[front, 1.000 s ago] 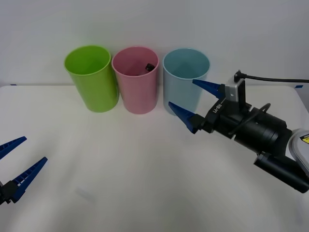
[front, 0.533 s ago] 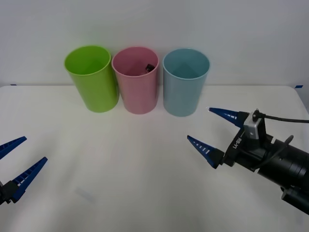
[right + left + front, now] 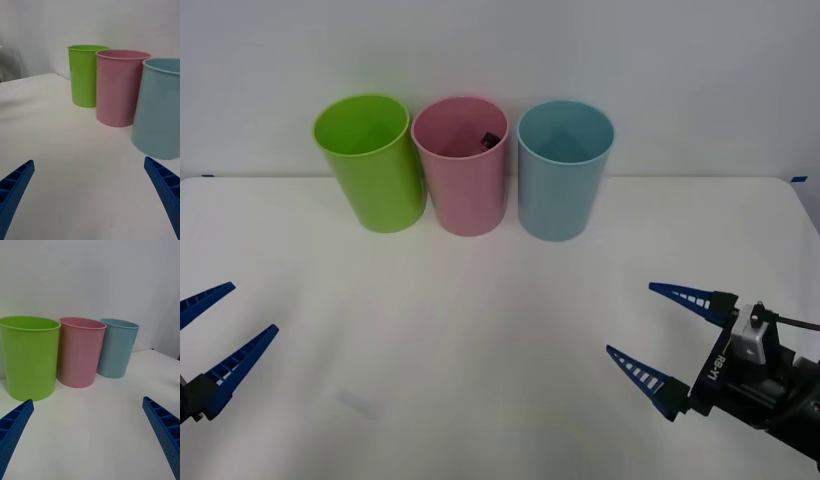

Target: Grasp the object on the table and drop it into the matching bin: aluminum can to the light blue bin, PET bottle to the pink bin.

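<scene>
The right hand had pulled well back from the bins over the last second, from just in front of the light blue bin to high over the near right of the surface, its fingers spread wide and holding nothing. The left hand had not stirred; it sat parked at the near left, likewise released. The PET bottle showed as a dark cap just inside the rim of the pink bin, beside the lime green bin. To my eye the drop was done and the arm was retreating.
</scene>
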Robot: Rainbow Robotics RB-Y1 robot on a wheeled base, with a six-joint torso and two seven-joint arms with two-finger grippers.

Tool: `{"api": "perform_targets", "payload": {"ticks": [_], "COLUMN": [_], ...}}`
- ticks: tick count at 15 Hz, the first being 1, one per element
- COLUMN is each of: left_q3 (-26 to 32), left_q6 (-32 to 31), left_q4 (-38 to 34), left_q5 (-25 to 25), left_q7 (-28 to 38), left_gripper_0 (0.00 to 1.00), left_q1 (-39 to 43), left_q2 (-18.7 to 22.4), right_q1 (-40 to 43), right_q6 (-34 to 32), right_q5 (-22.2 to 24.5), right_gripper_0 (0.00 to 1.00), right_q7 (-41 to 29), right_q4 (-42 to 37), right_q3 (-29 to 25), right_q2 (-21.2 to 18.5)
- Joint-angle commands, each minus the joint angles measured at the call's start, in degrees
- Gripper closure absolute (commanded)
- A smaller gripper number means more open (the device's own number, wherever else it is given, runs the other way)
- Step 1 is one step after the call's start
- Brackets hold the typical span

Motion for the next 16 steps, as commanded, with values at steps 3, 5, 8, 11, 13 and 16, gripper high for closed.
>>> {"api": "perform_targets", "payload": {"ticks": [3,5,8,11,13,16], "left_q3": [0.0,0.0,0.0,0.0,0.0,0.0], "left_q6": [0.0,0.0,0.0,0.0,0.0,0.0], "left_q4": [0.0,0.0,0.0,0.0,0.0,0.0], "left_q5": [0.0,0.0,0.0,0.0,0.0,0.0], "left_q7": [0.0,0.0,0.0,0.0,0.0,0.0], "left_gripper_0": [0.00,0.00,0.00,0.00,0.00,0.00], "left_q1": [0.0,0.0,0.0,0.0,0.0,0.0], "left_q2": [0.0,0.0,0.0,0.0,0.0,0.0], "right_q1": [5.7,7.0,8.7,10.0,10.3,10.3], "right_q6": [-4.2,-4.2,-4.2,-4.0,-4.0,-4.0], "right_q5": [-0.4,-0.6,-0.7,-0.7,-0.4,-0.4], "right_gripper_0": [0.00,0.00,0.00,0.00,0.00,0.00], "right_q7": [0.6,0.7,0.7,0.6,0.4,0.4], "right_q4": [0.0,0.0,0.0,0.0,0.0,0.0], "right_q3": [-5.8,-7.1,-8.4,-8.8,-8.8,-8.8], "right_q2": [2.0,2.0,2.0,2.0,2.0,2.0]}}
